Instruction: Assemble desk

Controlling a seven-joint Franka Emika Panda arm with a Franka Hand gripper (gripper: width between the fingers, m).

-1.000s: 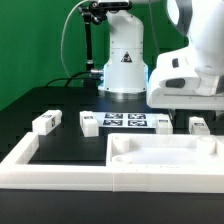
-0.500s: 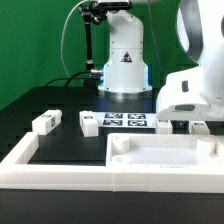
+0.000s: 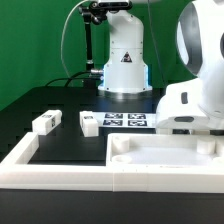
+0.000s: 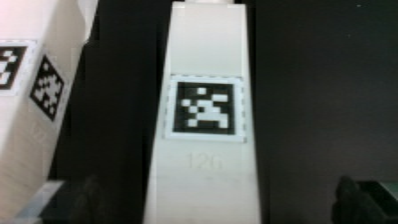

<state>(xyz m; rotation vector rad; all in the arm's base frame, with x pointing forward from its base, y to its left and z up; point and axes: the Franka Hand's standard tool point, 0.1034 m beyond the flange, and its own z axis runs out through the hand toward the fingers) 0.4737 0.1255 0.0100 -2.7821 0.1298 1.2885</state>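
Your black table [image 3: 70, 145] carries everything under inspection. The arm [image 3: 195, 95] stands low over the table at the exterior view's right and hides whatever lies beneath it there. The tabletop panel [image 3: 165, 160] lies flat in the near part of the table, hollows facing up, just behind the near run of the white rim [image 3: 20, 155]; you cannot tell whether the two touch. The marker board [image 3: 125, 121] lies flat behind the panel, near the middle. Two legs rest on the table toward the exterior view's left: the outer leg [image 3: 44, 122] well apart from the panel, the inner leg [image 3: 88, 123] just beside the marker board. In the wrist view you have a tagged leg [image 4: 205, 110] lying lengthwise, tag up, with a neighbouring leg [image 4: 32, 85] beside it, apart. Your gripper [image 4: 205, 200] straddles the tagged leg. The jaws stand wide apart, a dark gap showing between the fingertips [image 4: 45, 205] and the leg, nothing gripped
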